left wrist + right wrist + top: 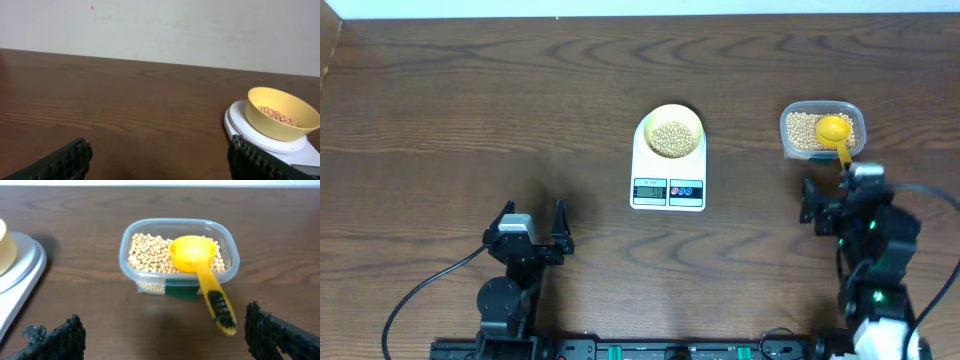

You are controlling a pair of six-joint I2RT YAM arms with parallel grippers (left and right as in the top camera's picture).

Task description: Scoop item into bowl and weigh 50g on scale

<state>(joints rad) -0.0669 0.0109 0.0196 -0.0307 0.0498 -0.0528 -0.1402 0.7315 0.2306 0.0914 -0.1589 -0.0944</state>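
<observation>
1. We see the bowl (278, 129) sitting on the scale (667, 171), with a shallow layer of beans (672, 138) inside it
2. More beans fill the tub (175, 223), which stands on the table (440, 100) off to the scale's right
3. The scoop (201, 271) rests its cup on the tub's beans, handle jutting over the rim toward the right gripper (165, 336)
4. We find that gripper released, fingers spread wide; the handle tip lies between them, untouched
5. The left gripper (532, 215) is released too, raised over the table, apart from the scale
</observation>
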